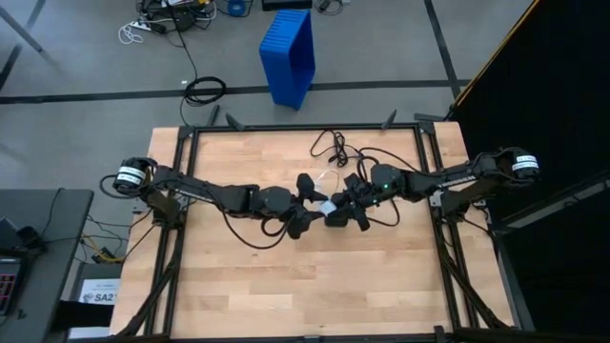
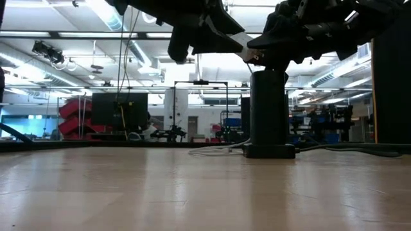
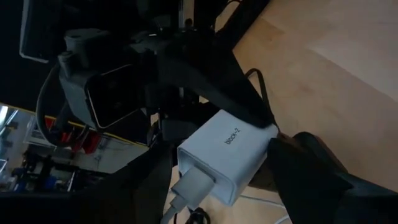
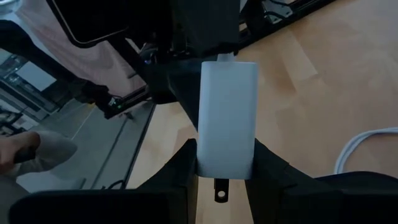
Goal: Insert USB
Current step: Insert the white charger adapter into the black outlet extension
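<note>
High view: both arms are met over the middle of the worktop (image 1: 238,276), raised clear of it. A white charger block (image 4: 227,118) is clamped between the right gripper's (image 4: 225,163) closed fingers, seen plainly in the right wrist view. In the left wrist view a white plug (image 3: 194,185) is seated in the block's end face, with white cable running off it; the USB (image 1: 331,177) cable is seen hanging between the two grippers and trailing back over the worktop. The left gripper (image 1: 311,202) is spread open just beside the block, its fingers either side and nothing gripped. A black adapter (image 2: 268,115) stands upright below the grippers, untouched.

Judgement: insertion appears done, since the plug sits in with no gap visible. Left to do, probably: setting the block down and clearing both arms.
</note>
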Available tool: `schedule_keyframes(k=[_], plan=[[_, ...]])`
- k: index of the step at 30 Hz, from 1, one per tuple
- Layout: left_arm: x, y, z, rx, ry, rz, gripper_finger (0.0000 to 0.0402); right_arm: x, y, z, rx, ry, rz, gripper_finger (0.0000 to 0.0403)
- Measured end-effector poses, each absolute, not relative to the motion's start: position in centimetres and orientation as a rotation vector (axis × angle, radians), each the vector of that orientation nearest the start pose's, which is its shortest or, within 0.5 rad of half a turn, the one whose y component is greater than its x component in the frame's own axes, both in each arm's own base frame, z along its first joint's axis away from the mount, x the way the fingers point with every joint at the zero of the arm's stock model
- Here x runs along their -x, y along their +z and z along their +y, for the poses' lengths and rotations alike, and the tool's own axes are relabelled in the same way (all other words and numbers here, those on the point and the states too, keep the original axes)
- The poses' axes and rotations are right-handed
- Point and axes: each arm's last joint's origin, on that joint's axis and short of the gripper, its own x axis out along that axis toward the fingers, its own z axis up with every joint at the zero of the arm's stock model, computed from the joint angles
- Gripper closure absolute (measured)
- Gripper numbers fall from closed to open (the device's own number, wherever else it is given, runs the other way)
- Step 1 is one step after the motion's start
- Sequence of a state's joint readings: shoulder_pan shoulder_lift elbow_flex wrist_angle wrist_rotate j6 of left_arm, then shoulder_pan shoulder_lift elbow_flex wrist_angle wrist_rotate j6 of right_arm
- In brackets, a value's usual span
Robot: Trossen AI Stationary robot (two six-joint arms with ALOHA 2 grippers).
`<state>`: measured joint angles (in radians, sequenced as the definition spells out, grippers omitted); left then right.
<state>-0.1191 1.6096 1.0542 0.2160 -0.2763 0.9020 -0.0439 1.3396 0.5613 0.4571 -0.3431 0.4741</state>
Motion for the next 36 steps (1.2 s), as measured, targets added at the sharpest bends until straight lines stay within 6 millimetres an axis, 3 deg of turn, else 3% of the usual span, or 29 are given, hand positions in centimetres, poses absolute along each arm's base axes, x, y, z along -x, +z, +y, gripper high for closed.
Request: schedule_keyframes(k=[13,24,32,36], plan=[[-35.8,25.3,-3.5,-0.964,-0.060,0.394,0.0161,-27.6,21.7,0.0,-0.503,0.238,0.452,0.0336],[-35.5,24.8,-3.5,-0.940,-0.106,0.453,0.0259,-27.7,21.7,0.0,-0.501,0.245,0.448,0.0336],[-35.4,24.7,-3.5,-0.907,-0.104,0.463,0.0260,-27.7,21.8,-0.3,-0.496,0.199,0.436,0.0336],[-35.4,24.7,-3.4,-0.900,-0.029,0.499,0.0260,-27.7,22.0,-0.4,-0.456,0.189,0.414,0.0298]])
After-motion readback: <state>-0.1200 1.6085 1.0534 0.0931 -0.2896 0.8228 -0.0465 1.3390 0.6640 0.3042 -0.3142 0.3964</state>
